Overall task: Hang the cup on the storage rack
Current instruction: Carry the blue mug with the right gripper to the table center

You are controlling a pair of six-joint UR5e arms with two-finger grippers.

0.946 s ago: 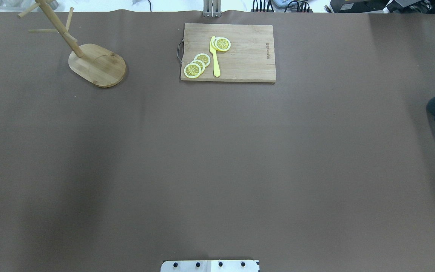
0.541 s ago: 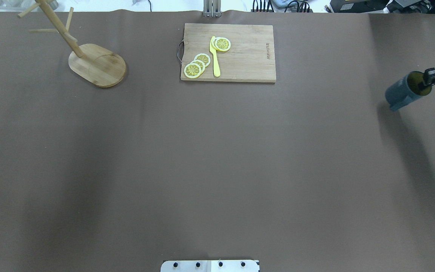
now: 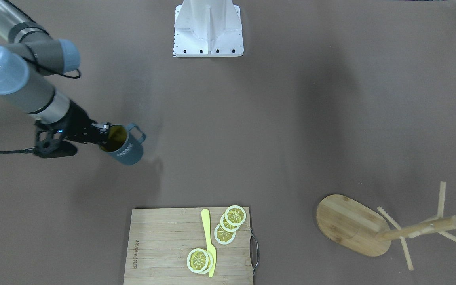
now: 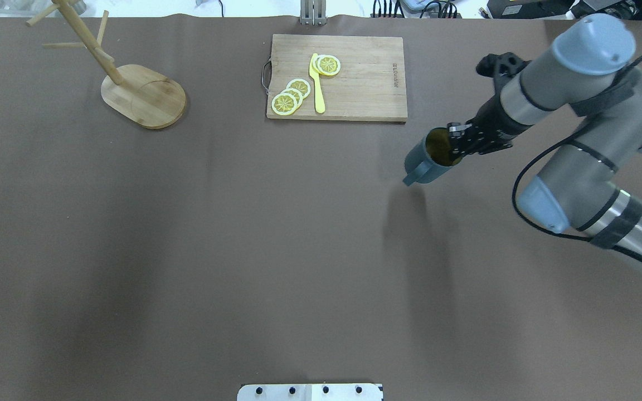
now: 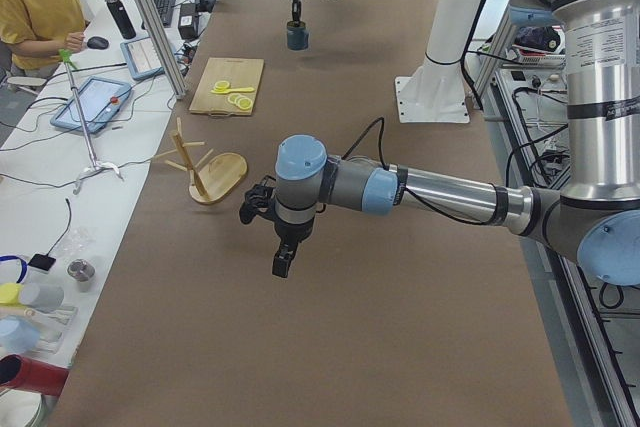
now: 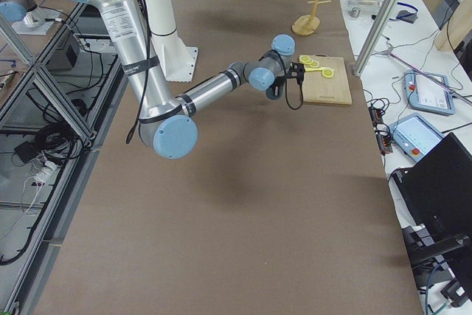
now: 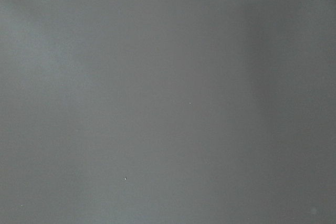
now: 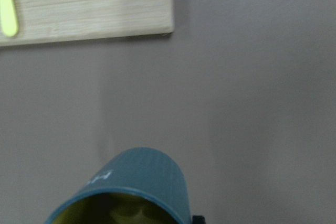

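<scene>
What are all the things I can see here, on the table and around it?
cup: one, slate-blue, olive inside, held at its rim, to the right of the board
storage rack: one, light bamboo, far left of the table
cutting board: one, pale wood, far middle of the table
lemon slices: about five, yellow, overlapping on the board
knife: one, yellow, on the board between the slices
table: one, brown cover
person: one, yellow top, at a side desk
right gripper: one, black, shut on the cup
left gripper: one, black, above bare table; open or shut unclear
</scene>
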